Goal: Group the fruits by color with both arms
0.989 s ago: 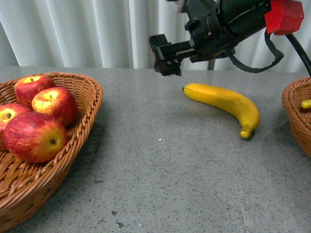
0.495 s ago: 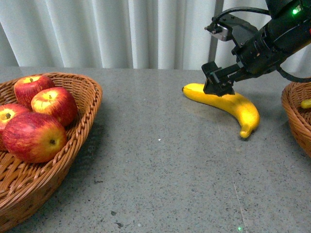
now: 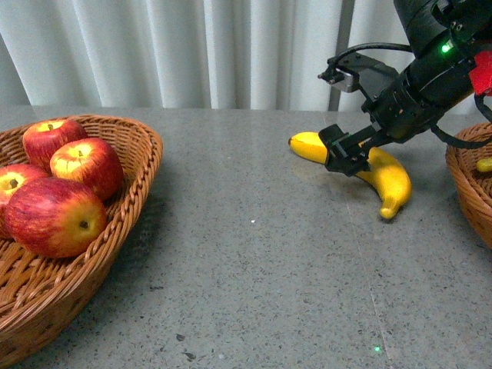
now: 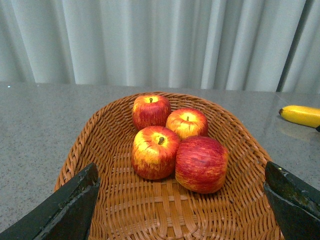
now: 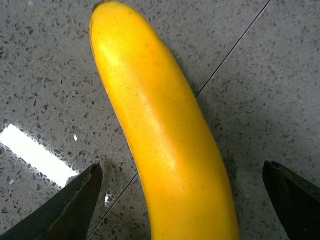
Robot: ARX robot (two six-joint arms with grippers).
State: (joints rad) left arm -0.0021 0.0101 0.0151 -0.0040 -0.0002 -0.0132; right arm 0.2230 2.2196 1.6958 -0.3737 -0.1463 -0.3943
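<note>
A yellow banana lies on the grey table at the right. My right gripper is open and sits low over the banana's middle, jaws either side of it; the right wrist view shows the banana between the spread fingertips. Several red apples lie in the wicker basket at the left. My left gripper is open and empty above that basket, with the apples ahead of it. The left arm is out of the front view.
A second wicker basket stands at the right edge with a yellow fruit tip in it. A white curtain hangs behind the table. The banana's end shows at the far right in the left wrist view.
My right arm has swung from above the table's middle to the right and come down over the banana. The banana and the apples have not moved.
</note>
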